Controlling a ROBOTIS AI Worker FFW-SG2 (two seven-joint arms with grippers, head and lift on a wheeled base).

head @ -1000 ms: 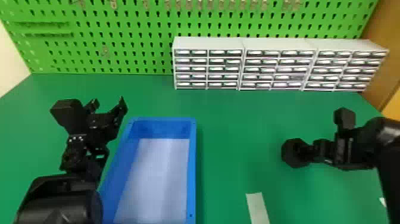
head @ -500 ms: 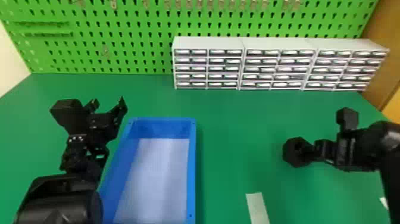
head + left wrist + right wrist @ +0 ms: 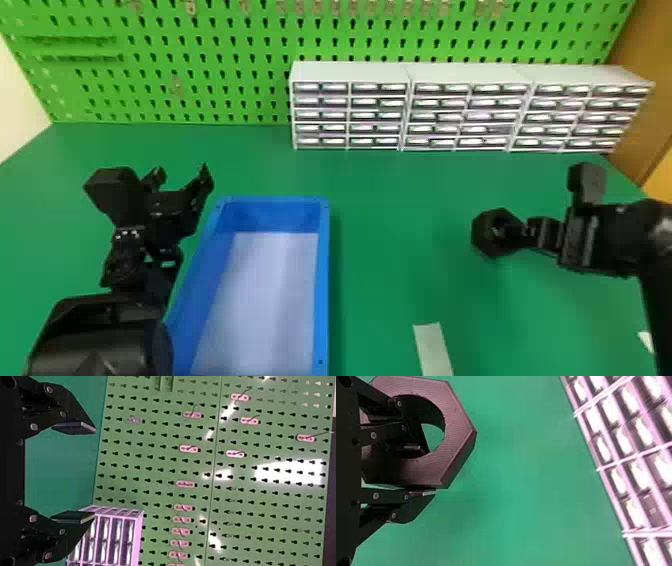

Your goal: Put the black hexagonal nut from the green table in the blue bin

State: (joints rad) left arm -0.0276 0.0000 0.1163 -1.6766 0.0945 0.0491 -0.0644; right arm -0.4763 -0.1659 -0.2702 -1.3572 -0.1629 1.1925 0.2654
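The black hexagonal nut (image 3: 483,236) is gripped by the right gripper (image 3: 515,234), while the left gripper (image 3: 181,173) is spread open.

Head view: from above the near side, facing forward and down across the table (image 3: 390,200). Left wrist view: sideways, facing the far pegboard (image 3: 200,107); right wrist view: sideways, downward, close to the nut (image 3: 485,232). All share drawer cabinets (image 3: 350,72).
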